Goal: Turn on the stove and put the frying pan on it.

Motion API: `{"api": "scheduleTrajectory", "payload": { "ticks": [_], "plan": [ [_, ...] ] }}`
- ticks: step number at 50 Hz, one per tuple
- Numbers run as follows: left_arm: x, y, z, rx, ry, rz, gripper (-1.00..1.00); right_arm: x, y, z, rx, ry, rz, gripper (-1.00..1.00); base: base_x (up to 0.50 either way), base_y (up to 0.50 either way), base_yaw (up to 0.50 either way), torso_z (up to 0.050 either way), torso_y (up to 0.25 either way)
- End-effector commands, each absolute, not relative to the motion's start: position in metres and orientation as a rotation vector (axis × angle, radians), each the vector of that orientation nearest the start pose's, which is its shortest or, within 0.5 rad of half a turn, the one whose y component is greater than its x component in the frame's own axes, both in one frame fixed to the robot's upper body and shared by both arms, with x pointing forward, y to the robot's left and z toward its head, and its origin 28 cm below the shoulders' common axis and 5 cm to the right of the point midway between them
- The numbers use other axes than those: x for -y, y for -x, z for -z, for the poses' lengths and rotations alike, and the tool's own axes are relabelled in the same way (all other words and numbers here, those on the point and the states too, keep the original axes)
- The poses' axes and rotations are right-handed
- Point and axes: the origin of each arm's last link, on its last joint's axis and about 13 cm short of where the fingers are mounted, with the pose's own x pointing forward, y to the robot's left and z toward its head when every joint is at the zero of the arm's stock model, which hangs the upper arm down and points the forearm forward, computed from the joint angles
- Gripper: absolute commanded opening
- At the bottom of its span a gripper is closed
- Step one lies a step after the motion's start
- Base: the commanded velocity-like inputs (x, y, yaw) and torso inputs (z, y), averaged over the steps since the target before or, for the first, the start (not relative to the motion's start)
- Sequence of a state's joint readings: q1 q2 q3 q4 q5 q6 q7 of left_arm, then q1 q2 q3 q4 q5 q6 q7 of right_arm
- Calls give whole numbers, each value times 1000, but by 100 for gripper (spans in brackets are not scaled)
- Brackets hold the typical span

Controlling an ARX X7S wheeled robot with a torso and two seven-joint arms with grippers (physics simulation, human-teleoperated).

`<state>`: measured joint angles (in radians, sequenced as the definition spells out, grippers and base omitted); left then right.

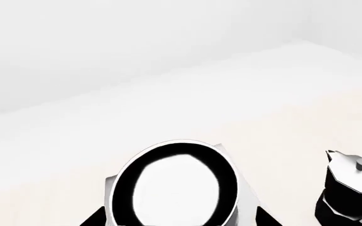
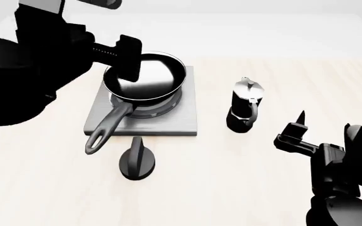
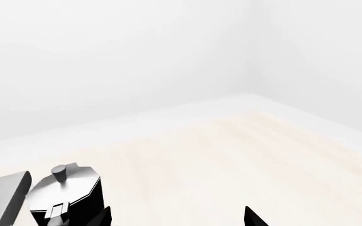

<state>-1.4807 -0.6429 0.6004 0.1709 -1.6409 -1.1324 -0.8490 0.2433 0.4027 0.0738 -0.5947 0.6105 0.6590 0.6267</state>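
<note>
The stove (image 2: 175,123) serves as the landmark on the table (image 2: 244,188). The frying pan (image 2: 145,77) sits on the stove's burner, toward the stove's far side, with its handle (image 2: 107,126) running out over the stove's near left corner and past the edge. The knob (image 2: 137,159) stands on the table just in front of the stove's near edge. The moka pot (image 2: 244,106) stands to the right of the stove, apart from it. The left gripper (image 2: 129,57) hangs over the stove's far left part, above the pan's rim. The right gripper (image 2: 292,132) sits well to the right of the stove, nearer than the moka pot.

Frying pan (image 1: 175,188) on stove (image 1: 247,197), moka pot (image 1: 350,188) near.
</note>
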Motion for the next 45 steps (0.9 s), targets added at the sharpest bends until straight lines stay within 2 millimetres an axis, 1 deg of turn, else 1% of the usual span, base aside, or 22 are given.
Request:
{"api": "scheduleTrajectory", "payload": {
  "ticks": [1, 8, 10, 11, 15, 19, 22, 32, 36, 38, 39, 43, 45],
  "plan": [
    [-200, -235, -300, 95, -174, 300, 100, 140, -223, -160, 175, -93, 241, 100, 0, 0, 0, 0, 0],
    [-194, -241, -291, 98, -181, 327, 100, 123, -214, -164, 280, -59, 38, 100, 0, 0, 0, 0, 0],
    [-193, -241, -290, 101, -181, 331, 100, 120, -212, -163, 289, -36, 27, 100, 0, 0, 0, 0, 0],
    [-192, -241, -290, 105, -184, 335, 100, 117, -210, -163, 309, -40, -26, 100, 0, 0, 0, 0, 0],
    [-190, -241, -288, 112, -184, 346, 100, 111, -204, -163, 355, 8, -90, 100, 0, 0, 0, 0, 0],
    [-189, -239, -284, 136, -199, 358, 100, 108, -199, -164, 402, 6, -159, 100, 0, 0, 0, 0, 0],
    [-187, -236, -280, 156, -219, 363, 100, 106, -197, -163, 417, 39, -177, 100, 0, 0, 0, 0, 0],
    [-184, -225, -271, 211, -252, 362, 100, 108, -198, -167, 438, 11, -146, 100, 0, 0, 0, 0, 0],
    [-184, -222, -276, 246, -272, 343, 100, 112, -201, -177, 468, -19, -63, 100, 0, 0, 0, 0, 0],
    [-184, -220, -281, 265, -286, 333, 100, 115, -201, -192, 502, -26, -23, 100, 0, 0, 0, 0, 0],
    [-183, -220, -284, 274, -298, 329, 100, 118, -202, -203, 533, -29, -5, 100, 0, 0, 0, 0, 0],
    [-184, -221, -293, 300, -315, 307, 100, 122, -204, -224, 576, -23, 22, 100, 0, 0, 0, 0, 0],
    [-184, -220, -297, 306, -314, 307, 100, 123, -204, -231, 592, -18, 25, 100, 0, 0, 0, 0, 0]
  ]
}}
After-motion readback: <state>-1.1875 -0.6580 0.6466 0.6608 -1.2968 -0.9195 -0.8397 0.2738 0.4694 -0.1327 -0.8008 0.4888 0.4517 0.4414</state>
